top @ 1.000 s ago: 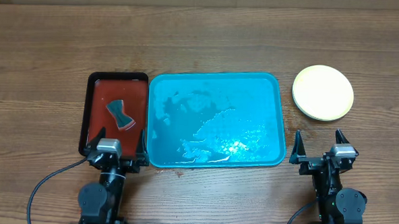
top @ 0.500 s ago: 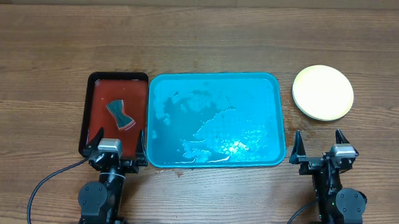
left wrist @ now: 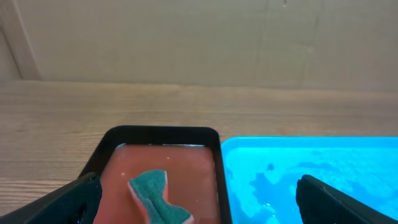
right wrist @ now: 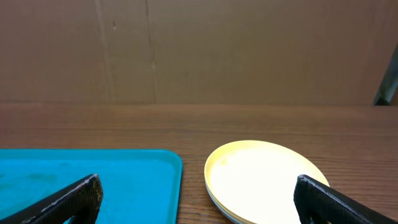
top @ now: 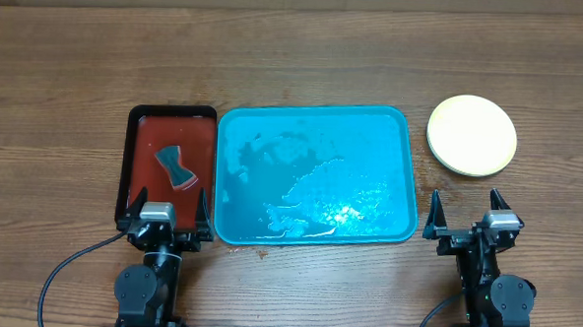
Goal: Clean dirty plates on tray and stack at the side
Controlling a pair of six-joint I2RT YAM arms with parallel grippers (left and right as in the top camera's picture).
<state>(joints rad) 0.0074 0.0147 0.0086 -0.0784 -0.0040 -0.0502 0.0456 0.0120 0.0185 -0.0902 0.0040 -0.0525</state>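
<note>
The plates (top: 472, 135) are stacked on the table to the right of the cyan-blue tray (top: 401, 129); a pale yellow plate is on top, and the stack also shows in the right wrist view (right wrist: 267, 180). The tray holds only wet patches, no plates, and shows in both wrist views (left wrist: 373, 149) (right wrist: 149, 158). My left gripper (top: 174, 210) is open and empty at the near edge of the dark red tray. My right gripper (top: 464, 212) is open and empty, near the table's front, in front of the plate stack.
A black-rimmed dark red tray (top: 131, 166) lies left of the cyan tray and holds a green-and-pink sponge (top: 176, 166), which also shows in the left wrist view (left wrist: 155, 196). A cardboard wall stands behind the table.
</note>
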